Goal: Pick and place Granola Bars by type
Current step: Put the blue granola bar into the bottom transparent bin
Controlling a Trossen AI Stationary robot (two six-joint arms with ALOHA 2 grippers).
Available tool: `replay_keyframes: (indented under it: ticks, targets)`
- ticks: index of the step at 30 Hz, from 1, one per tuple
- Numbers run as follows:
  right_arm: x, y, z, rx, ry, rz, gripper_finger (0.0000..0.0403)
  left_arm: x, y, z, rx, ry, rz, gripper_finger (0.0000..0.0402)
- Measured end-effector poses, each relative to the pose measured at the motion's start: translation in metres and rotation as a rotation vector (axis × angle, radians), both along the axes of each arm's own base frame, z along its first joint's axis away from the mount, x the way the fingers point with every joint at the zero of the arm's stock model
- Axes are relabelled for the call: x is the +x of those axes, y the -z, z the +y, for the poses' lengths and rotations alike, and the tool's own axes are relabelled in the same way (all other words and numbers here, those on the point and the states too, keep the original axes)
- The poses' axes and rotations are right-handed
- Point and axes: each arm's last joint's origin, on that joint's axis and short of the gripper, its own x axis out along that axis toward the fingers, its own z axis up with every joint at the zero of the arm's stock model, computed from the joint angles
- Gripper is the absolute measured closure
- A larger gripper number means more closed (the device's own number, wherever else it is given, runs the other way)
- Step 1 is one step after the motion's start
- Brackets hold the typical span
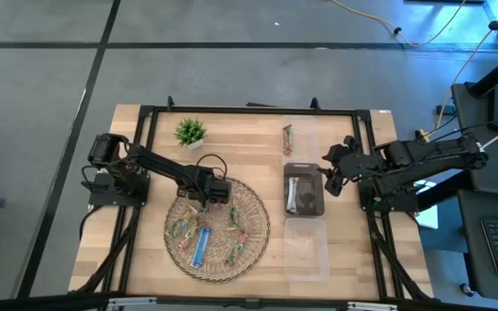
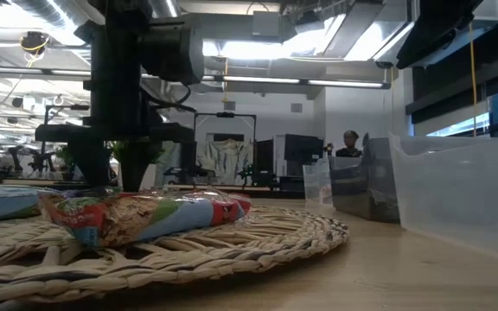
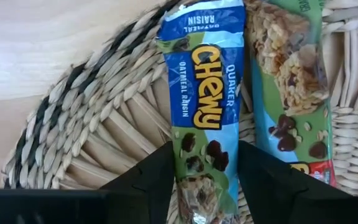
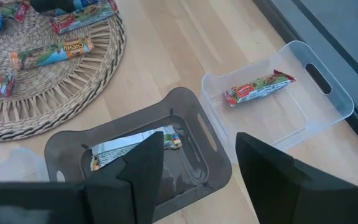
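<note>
The left gripper [image 3: 205, 180] is down on the round woven basket [image 1: 254, 226], its dark fingers [image 3: 149, 180] apart on either side of a glossy green-and-blue crinkled bar [image 3: 201, 112] that lies flat on the coiled straw. More wrapped bars [image 1: 201, 244] lie scattered there. The right gripper [image 4: 199, 163] hovers open over the smoky plastic bin [image 1: 289, 177]; a red-green bar [image 4: 259, 87] lies in the far clear bin [image 4: 328, 93].

Wood table [image 1: 145, 250] w/ wicker tray [image 1: 258, 226] at left, three bins (one dark) [image 1: 304, 189] at right, plant [image 1: 190, 131] far left.
</note>
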Motion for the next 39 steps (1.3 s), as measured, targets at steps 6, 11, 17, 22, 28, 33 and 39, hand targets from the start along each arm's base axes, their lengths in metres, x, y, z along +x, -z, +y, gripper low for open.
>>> replay_keyframes:
  ticks: [6,11,17,22,28,33,39]
  targets:
    - [0.000,0.000,0.000,-0.001,0.000,0.000,0.0199,0.000,-0.004,0.000,0.014,0.024,-0.018,0.0270]
    - [0.000,0.000,0.000,-0.001,-0.001,0.000,0.0199,-0.002,-0.010,0.001,0.028,0.044,-0.042,0.0295]
    - [0.002,-0.002,0.000,0.000,-0.010,-0.030,0.0199,-0.007,-0.039,0.001,0.117,0.066,-0.170,0.0314]
    - [0.011,-0.009,0.004,0.012,-0.140,-0.103,0.0199,-0.003,-0.078,-0.006,0.330,0.172,-0.452,0.0314]
    - [0.025,-0.024,0.011,0.026,-0.336,-0.274,0.0199,0.020,-0.134,-0.023,0.725,0.435,-0.852,0.0317]
    - [0.038,-0.029,0.015,0.014,-0.404,-0.367,0.0199,0.034,-0.166,-0.036,0.948,0.602,-1.128,0.0317]
    - [0.059,-0.030,0.023,0.031,-0.527,-0.452,0.0187,0.044,-0.167,-0.041,1.049,0.681,-1.219,0.0318]
